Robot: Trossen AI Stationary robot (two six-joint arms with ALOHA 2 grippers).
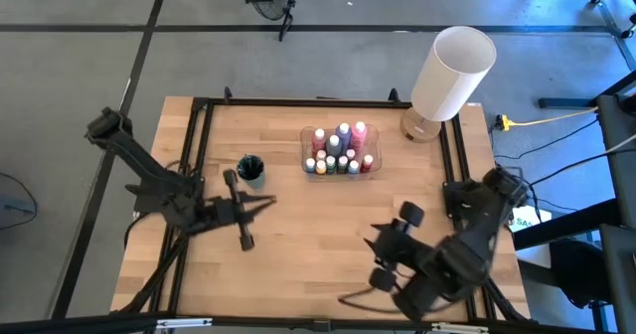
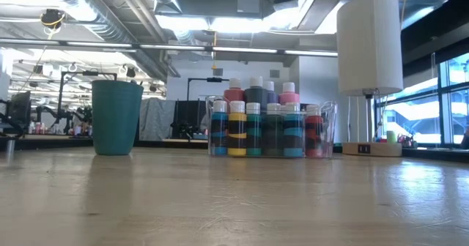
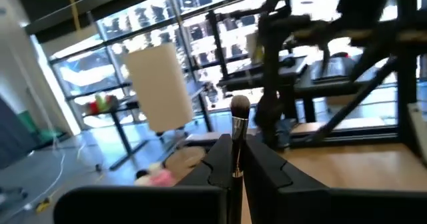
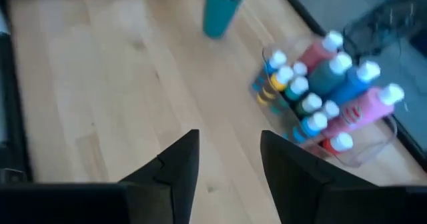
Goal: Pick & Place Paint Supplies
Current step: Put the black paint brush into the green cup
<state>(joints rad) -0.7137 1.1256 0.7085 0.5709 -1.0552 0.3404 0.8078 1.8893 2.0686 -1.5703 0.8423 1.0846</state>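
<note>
Pale wooden tabletop [image 1: 298,245], framed by black rails, stands in a big open workshop with ceiling ducts and bright windows beyond.

Left claw [image 3: 235,159] sits at about nine o'clock on the tabletop, fingers pressed together on a thin dark-handled paintbrush with a light bristle tip [image 3: 238,127], which stands up between them in the left wrist view. From above, this claw [image 1: 266,205] points toward three o'clock, just below a teal plastic cup [image 1: 250,168] that holds dark-handled things.

Right claw [image 4: 227,159] hovers at about five o'clock, fingers apart with bare wood showing between them and nothing in their grasp. Seen from above, it [image 1: 376,243] points toward ten o'clock.

Beyond both claws, at roughly twelve o'clock from the tabletop's centre, a clear plastic tray [image 1: 370,165] holds the small paint bottles with white caps [image 1: 338,150]: taller red, dark, purple and pink ones behind, and tiny yellow, green, blue and red ones in front. The teal cup stands just at nine o'clock of the tray, apart from it. A big white cylindrical lamp on a wooden base [image 1: 452,71] rises at about two o'clock, near the rail.
</note>
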